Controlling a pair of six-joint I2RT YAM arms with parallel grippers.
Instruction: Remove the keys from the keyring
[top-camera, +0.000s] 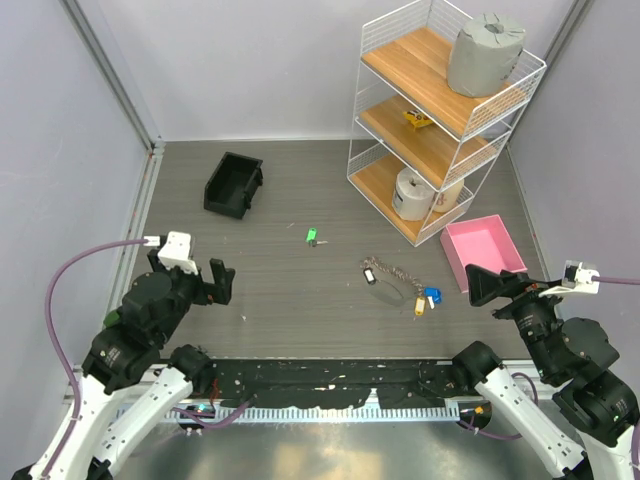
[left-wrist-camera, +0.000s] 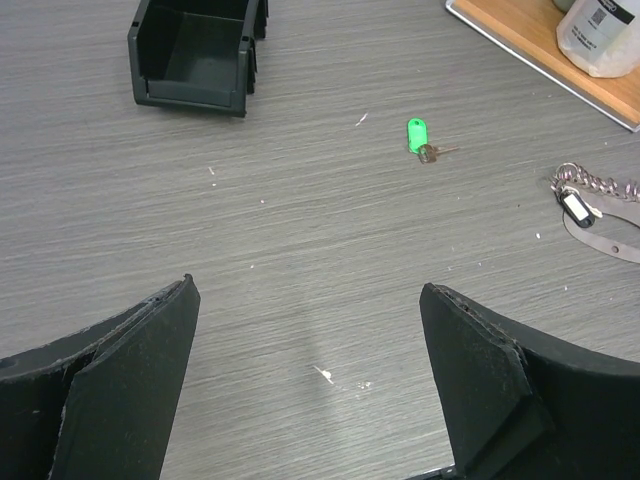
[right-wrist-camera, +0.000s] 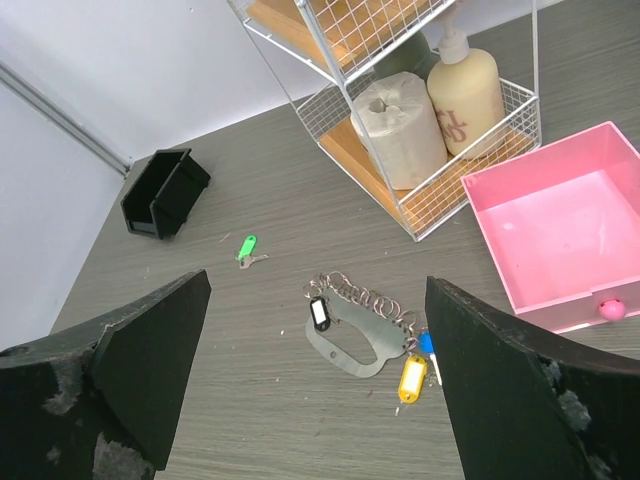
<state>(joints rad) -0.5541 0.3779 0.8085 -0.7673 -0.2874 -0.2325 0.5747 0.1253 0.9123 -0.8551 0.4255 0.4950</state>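
Observation:
The keyring (top-camera: 392, 288) lies on the table right of centre: a flat grey oval piece (right-wrist-camera: 368, 345) with a chain of silver links (right-wrist-camera: 370, 298) along it. On it are a black-tagged key (right-wrist-camera: 319, 313), a yellow-tagged key (right-wrist-camera: 411, 377) and a blue-headed key (right-wrist-camera: 427, 343). My right gripper (top-camera: 490, 285) is open and empty, just right of the keys, and frames them in its wrist view (right-wrist-camera: 318, 288). My left gripper (top-camera: 200, 283) is open and empty over bare table at the left (left-wrist-camera: 307, 290). The keyring's end (left-wrist-camera: 600, 220) shows at the right edge of the left wrist view.
A lone green-tagged key (top-camera: 312, 237) lies apart, toward the middle of the table. A black bin (top-camera: 234, 184) stands at the back left. A white wire shelf (top-camera: 440, 110) with wooden boards stands at the back right. A pink tray (top-camera: 485, 250) sits just right of the keyring.

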